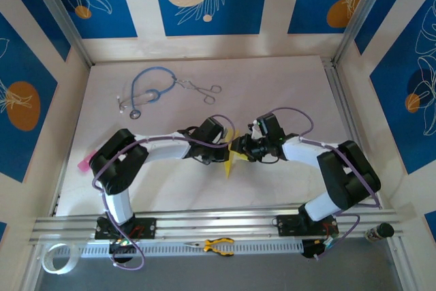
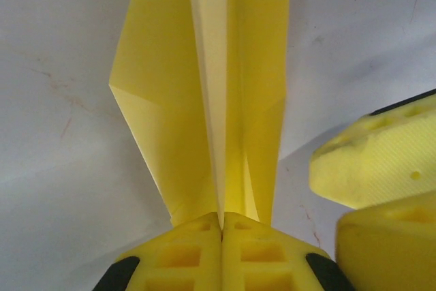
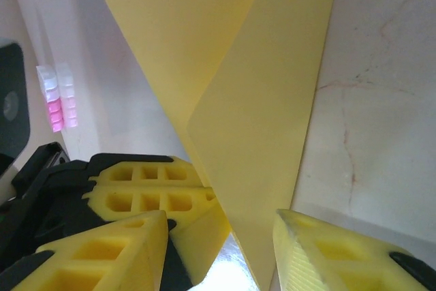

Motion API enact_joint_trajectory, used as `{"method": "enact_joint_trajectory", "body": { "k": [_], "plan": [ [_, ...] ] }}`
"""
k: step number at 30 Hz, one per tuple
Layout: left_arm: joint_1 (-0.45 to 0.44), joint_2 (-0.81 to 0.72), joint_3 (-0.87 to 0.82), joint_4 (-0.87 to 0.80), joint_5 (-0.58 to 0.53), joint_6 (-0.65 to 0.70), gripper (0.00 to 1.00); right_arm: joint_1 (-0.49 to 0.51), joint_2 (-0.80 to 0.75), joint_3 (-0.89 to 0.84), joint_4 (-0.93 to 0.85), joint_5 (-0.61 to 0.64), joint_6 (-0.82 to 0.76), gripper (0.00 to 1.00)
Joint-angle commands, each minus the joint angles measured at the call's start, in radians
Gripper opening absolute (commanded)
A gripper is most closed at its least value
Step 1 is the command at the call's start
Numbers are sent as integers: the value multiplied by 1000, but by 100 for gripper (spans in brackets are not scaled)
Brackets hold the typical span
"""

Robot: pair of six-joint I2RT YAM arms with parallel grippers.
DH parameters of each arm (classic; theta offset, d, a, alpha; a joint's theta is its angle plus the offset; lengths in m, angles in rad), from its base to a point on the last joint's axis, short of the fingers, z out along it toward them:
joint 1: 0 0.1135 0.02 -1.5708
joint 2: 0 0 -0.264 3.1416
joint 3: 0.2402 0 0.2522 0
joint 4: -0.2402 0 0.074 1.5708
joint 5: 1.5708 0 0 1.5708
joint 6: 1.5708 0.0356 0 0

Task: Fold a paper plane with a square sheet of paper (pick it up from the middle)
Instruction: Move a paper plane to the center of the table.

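Left claw (image 2: pixel 221 221) pinches the slim pale-yellow paper dart (image 2: pixel 204 100), its tip toward the near edge of the bench (image 1: pixel 286 93); right claw (image 3: pixel 221 250) is spread astride it.

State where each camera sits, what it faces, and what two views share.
Top external: above and behind the bases, looking down on the white table; both arms, left gripper and right gripper at the yellow folded paper plane.
Left wrist: on the left arm, looking along its shut fingers clamping the plane.
Right wrist: on the right arm, looking past its open fingers at the plane.
Shared: both wrist views show the plane and the left gripper's pads.
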Motion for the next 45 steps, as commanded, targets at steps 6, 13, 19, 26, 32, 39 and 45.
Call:
{"method": "enact_joint_trajectory", "body": {
  "k": [6, 13, 19, 26, 32, 39, 45],
  "plan": [
    [-8, -45, -17, 29, 19, 9, 4, 7, 33, 34, -39, 25, 7, 46],
    [-8, -53, -24, 38, 12, 4, 4, 4, 41, 54, -77, 51, -1, 46],
    [-8, -61, -26, 20, 1, 15, 5, 2, 63, 66, -100, 57, -10, 37],
    [-8, -59, -26, 12, 2, 14, 7, 1, 59, 56, -104, 71, -11, 23],
    [-8, -44, -13, -3, 3, 13, 17, -7, 68, 46, -96, 51, -8, 12],
    [-9, -35, -4, -17, 9, 23, 26, -25, 84, 17, -46, 15, 13, 4],
    [-8, -32, 14, -43, -5, 48, 30, -31, 93, 12, -39, 9, 14, 1]
  ]
}}
